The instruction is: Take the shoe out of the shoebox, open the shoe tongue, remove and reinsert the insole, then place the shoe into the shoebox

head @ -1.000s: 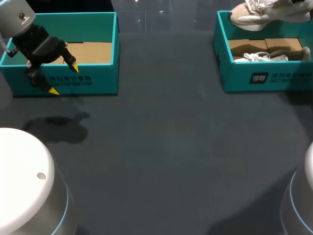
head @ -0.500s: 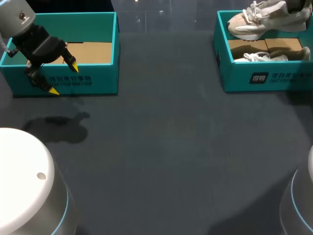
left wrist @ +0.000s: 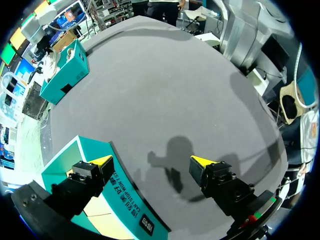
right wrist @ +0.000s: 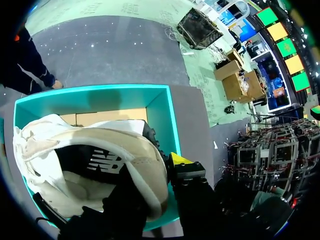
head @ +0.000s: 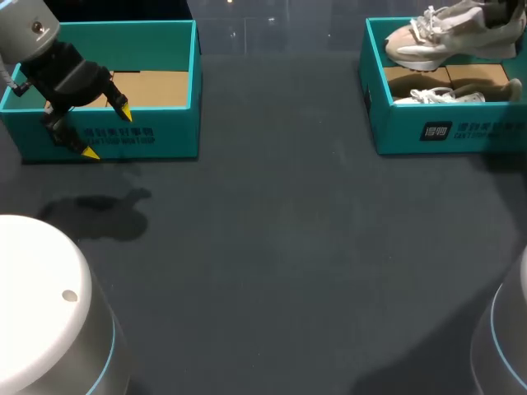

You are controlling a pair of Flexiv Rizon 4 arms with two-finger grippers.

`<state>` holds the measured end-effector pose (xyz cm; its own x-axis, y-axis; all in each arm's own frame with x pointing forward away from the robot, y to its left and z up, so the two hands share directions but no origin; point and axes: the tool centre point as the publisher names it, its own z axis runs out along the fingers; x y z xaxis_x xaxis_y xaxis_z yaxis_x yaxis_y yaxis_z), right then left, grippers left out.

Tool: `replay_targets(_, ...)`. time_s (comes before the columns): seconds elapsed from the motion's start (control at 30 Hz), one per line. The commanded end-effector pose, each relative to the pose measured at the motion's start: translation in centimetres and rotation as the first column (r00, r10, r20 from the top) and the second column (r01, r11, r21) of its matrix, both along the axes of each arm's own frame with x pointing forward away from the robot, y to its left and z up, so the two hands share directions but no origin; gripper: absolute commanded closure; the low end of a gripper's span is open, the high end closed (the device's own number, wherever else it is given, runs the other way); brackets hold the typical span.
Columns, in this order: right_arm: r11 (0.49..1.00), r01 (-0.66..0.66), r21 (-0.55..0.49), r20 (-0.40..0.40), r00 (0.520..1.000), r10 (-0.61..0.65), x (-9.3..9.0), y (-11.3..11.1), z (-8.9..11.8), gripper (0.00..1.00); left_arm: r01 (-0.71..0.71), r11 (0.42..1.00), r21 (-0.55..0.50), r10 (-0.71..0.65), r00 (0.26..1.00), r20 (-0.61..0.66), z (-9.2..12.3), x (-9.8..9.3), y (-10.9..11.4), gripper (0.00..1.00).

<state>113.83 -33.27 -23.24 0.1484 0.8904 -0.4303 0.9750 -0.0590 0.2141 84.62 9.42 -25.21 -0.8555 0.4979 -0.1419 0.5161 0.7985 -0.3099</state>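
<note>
A beige and white shoe (head: pixel 445 37) hangs over the right teal shoebox (head: pixel 445 132) at the table's back right. In the right wrist view my right gripper (right wrist: pixel 160 167) is shut on this shoe (right wrist: pixel 90 150) at its collar, with one yellow fingertip (right wrist: pixel 180 160) showing and the other hidden behind the shoe. The shoebox (right wrist: pixel 90 90) lies directly under it. A second shoe (head: pixel 436 95) lies inside the box. My left gripper (head: pixel 107 130) stands open at the front wall of the left teal box (head: pixel 165 136), holding nothing; both its fingertips are on the table side of that wall.
The left teal box (left wrist: pixel 100 205) shows a bare cardboard floor. The dark table (head: pixel 280 247) stretches between the two boxes. Both robot bases (head: pixel 41 313) rise at the near corners.
The held shoe has come further into the head view, lower and slightly right over the shoebox. My left arm has kept still.
</note>
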Motion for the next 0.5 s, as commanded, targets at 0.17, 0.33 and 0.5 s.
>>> replay_targets(0.17,1.000,-0.003,0.006,-0.018,1.000,0.004,1.8,-0.4,-0.6,1.00,0.000,1.000,0.002,0.000,1.000,0.001,0.0,-0.1,0.0,0.00)
replay_targets(0.33,1.000,-0.017,0.011,-0.028,0.999,0.017,2.1,-0.1,-1.7,1.00,0.000,1.000,0.002,0.000,1.000,0.001,0.0,-0.1,0.0,0.00)
replay_targets(0.5,1.000,-0.012,0.015,-0.038,0.999,0.013,1.9,-0.4,-2.6,1.00,0.000,1.000,0.002,0.000,1.000,0.001,0.0,-0.1,0.0,0.00)
